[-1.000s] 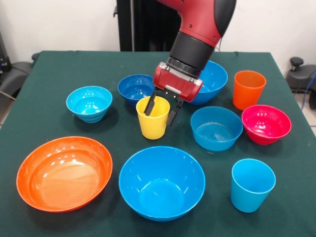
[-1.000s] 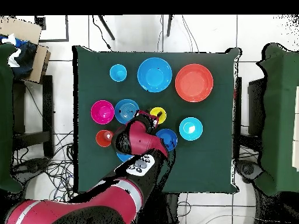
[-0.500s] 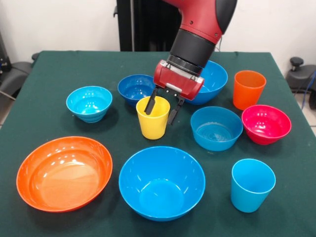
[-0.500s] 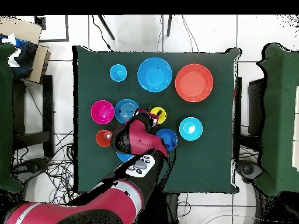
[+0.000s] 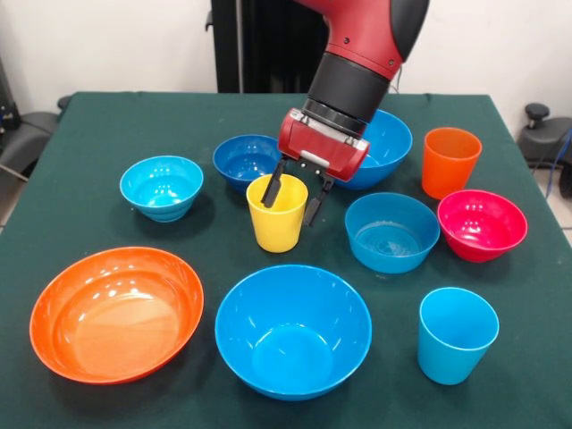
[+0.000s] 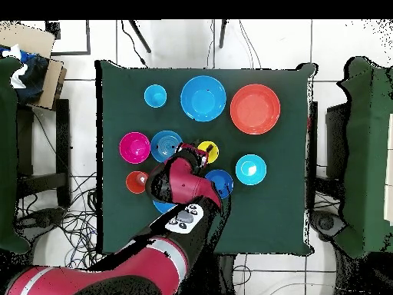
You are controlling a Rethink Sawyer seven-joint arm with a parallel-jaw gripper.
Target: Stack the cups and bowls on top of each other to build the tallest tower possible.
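Cups and bowls all sit separately; nothing is stacked. The pincer [image 5: 294, 200] straddles the right wall of the yellow cup [image 5: 276, 214], one finger inside, one outside, not visibly clenched. Next, I judge: pinch and lift.

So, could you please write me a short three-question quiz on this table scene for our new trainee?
1. True or false: the gripper has one finger inside the yellow cup and the other outside its wall.
2. Which bowl stands nearest the camera in the front view? A) magenta-red bowl B) large blue bowl C) cyan bowl
3. Fill in: the orange cup stands just behind the ____ bowl in the front view.

Key: 1 true; 2 B; 3 magenta-red.
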